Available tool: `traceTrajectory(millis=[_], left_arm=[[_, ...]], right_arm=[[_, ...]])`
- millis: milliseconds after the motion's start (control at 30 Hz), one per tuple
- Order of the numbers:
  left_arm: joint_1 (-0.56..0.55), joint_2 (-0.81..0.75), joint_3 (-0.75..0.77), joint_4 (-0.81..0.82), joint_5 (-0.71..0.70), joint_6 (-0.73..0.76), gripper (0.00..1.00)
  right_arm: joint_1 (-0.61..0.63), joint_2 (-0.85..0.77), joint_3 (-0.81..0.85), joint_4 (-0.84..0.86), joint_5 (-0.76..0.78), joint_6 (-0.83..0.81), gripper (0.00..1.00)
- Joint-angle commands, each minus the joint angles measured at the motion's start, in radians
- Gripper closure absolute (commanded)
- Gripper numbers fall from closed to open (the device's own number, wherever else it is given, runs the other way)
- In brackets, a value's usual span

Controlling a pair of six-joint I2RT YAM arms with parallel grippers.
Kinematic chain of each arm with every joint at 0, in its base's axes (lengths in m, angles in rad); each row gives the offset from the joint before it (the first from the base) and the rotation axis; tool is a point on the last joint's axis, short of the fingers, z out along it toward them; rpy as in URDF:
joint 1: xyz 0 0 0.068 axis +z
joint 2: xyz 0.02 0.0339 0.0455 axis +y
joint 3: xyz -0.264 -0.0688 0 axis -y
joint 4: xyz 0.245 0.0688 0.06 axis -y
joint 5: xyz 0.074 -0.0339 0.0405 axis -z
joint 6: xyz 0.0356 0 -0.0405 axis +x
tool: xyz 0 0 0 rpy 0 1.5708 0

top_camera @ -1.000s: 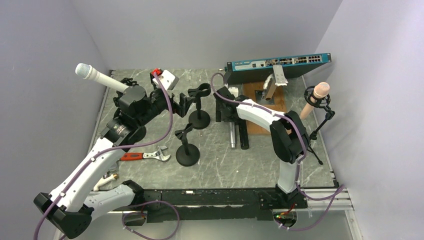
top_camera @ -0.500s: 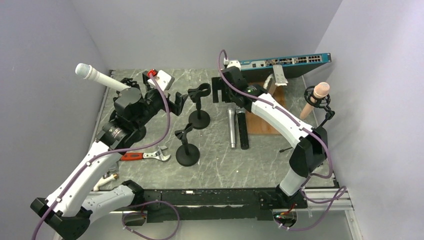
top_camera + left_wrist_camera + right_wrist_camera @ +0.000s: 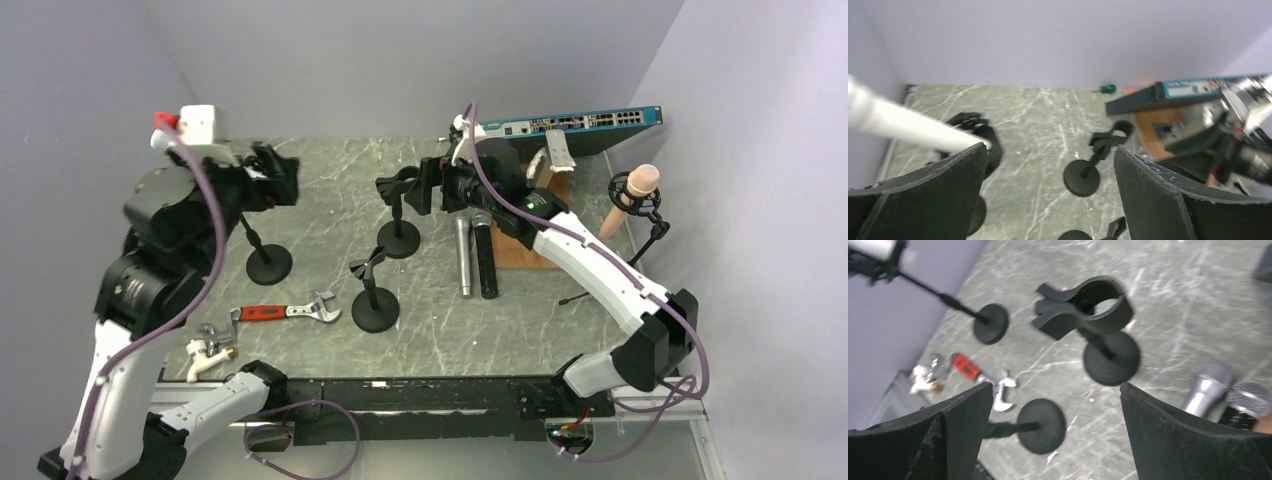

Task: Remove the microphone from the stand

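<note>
A white microphone (image 3: 893, 120) sits tilted in the clip (image 3: 968, 122) of the left stand, whose base (image 3: 268, 266) stands on the table. In the top view my raised left arm hides this microphone. My left gripper (image 3: 275, 178) is open and empty, high above that stand; in its wrist view (image 3: 1050, 150) the microphone lies just past the left fingertip. A pink microphone (image 3: 640, 185) sits in a shock mount on the far right stand. My right gripper (image 3: 425, 188) is open and empty beside the empty clip (image 3: 400, 185) of the back stand (image 3: 1088, 305).
A second empty stand (image 3: 375, 310) stands in the middle front. A silver microphone (image 3: 463, 255) and a black one (image 3: 487, 260) lie side by side. A red-handled wrench (image 3: 290, 312) and a metal fitting (image 3: 205, 350) lie front left. A network switch (image 3: 560, 128) and wooden board (image 3: 530, 215) sit at the back.
My left arm has risen and swung left, off the middle stands and over the white microphone's stand. My right gripper has moved left from the lying microphones to the back stand's clip.
</note>
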Motion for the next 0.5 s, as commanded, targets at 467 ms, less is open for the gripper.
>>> traceTrajectory(millis=[467], left_arm=[[0.658,0.096,0.102,-0.193,0.219,-0.308,0.01]], right_arm=[[0.005,-0.258,-0.107,0.096,-0.164,-0.039,0.00]])
